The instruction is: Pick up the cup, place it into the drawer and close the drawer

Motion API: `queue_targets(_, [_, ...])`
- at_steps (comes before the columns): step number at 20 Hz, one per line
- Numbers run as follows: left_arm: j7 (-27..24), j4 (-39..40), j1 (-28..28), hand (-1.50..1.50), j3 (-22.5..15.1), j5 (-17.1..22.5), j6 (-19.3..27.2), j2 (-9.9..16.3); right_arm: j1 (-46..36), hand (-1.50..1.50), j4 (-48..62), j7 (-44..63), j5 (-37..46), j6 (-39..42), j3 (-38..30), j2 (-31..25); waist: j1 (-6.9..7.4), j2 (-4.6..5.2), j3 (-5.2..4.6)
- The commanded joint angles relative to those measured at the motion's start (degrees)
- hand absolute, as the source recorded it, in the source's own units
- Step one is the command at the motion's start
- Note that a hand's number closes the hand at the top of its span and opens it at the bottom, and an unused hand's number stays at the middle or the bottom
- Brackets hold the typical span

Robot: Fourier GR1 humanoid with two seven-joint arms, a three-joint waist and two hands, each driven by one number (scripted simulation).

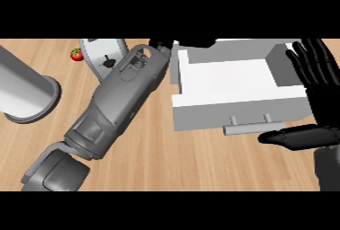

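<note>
While the white drawer (225, 81) stands pulled out with its handle (251, 128) toward the robot, no cup shows anywhere in view; its whereabouts cannot be told. It may sit hidden under the left hand (163, 45), which reaches to the drawer's far left corner at the view's top.

Left forearm (116, 103) runs diagonally up from lower left, long and straight, wrist near the drawer's left wall. Only a dark sliver of the hand shows; whether its fingers are spread or curled cannot be told.

Right hand (312, 90) stands at the right edge, fingers straight and up, thumb out toward the handle, holding nothing. Resting.

Other items: grey cylinder (26, 92) at far left, small red fruit (78, 55) and a grey appliance (103, 54) behind the forearm, all on the wooden counter (172, 161).

Judgement: step in hand looks like bringing the cup over the drawer's cavity. To do it well, carry it clear of the left wall, lower it upright to the floor, release, then withdraw before pushing the front shut.
</note>
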Motion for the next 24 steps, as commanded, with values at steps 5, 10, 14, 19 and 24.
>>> queue_targets(5, [2.8, 7.7, 0.2, 1.50, -10.0, 2.9, -4.9, 0.0, -2.6, -1.50, 2.1, -0.8, -1.2, 2.3, 0.5, -0.9, -3.94, 1.00, 0.05])
queue_targets(10, [2.5, 8.4, 1.7, 1.50, -13.7, 4.1, -6.1, 0.0, -6.0, -1.50, 3.1, -0.9, 0.6, 0.7, 2.4, 0.6, -4.93, 1.60, 0.02])
queue_targets(14, [-0.8, 7.0, 3.6, -1.50, -12.8, 7.6, -5.3, 0.0, -4.0, -1.50, 2.1, -1.9, -0.7, 3.2, 3.8, 0.9, -7.19, 2.03, -0.02])
queue_targets(19, [-3.5, 4.1, 4.6, -1.50, -10.7, 14.0, -5.6, 0.0, -6.4, 1.50, 2.2, 1.9, -9.6, 10.6, 6.8, 0.9, -7.65, 1.92, -0.09])
queue_targets(24, [-9.5, 0.6, 4.0, -1.50, -9.4, 19.1, -6.0, 0.0, -6.3, 1.50, 2.4, 3.6, -13.7, 18.3, 12.6, 0.1, -6.12, 1.27, -0.12])
